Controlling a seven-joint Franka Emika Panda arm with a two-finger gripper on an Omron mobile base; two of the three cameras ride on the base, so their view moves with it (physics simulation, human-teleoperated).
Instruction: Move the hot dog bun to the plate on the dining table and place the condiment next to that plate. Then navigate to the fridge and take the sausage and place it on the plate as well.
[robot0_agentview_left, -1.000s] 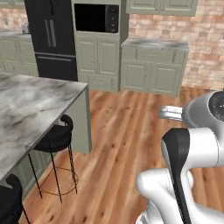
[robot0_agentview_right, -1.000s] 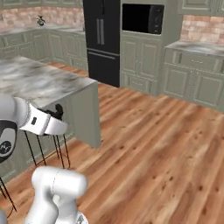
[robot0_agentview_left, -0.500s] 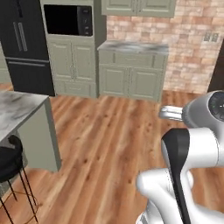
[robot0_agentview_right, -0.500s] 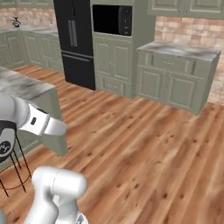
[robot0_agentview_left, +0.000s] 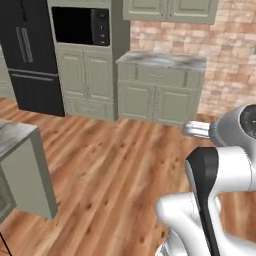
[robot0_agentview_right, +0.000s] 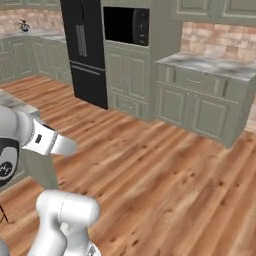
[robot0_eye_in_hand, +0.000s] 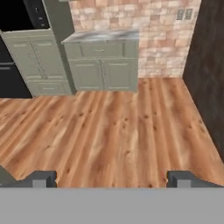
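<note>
Black and glossy, the tall double-door fridge (robot0_agentview_left: 30, 55) stands at the far left of the kitchen, my target for the sausage, which I take to be shut inside it; nothing of the sausage is visible. At the near left, the grey marble-topped island (robot0_agentview_left: 22, 170) juts in at the frame's edge. Right of the fridge sits a black built-in microwave (robot0_agentview_left: 80, 26) set into sage-green panelled tall cabinets (robot0_agentview_left: 85, 80), then a low green cabinet run under a grey marble counter (robot0_agentview_left: 161, 61), backed by a red-brick wall (robot0_agentview_left: 225, 55). Warm wooden plank flooring (robot0_agentview_left: 110, 170) fills the middle ground. At the near right, my white arm rises over the base.

From the hand view, the two-finger gripper (robot0_eye_in_hand: 111, 178) points out over bare floor, its dark fingertips (robot0_eye_in_hand: 41, 178) spread wide apart and holding nothing.

I judge the step in hand to be the drive to the fridge. To do it well I would swing the base left until the fridge doors sit square ahead, keep the arm tucked clear of the island corner, and stop close enough to reach the handles without crowding the door's swing.

No brand, label or readable writing shows; two small wall plates (robot0_eye_in_hand: 183, 14) on the brick are too blurred to read.
</note>
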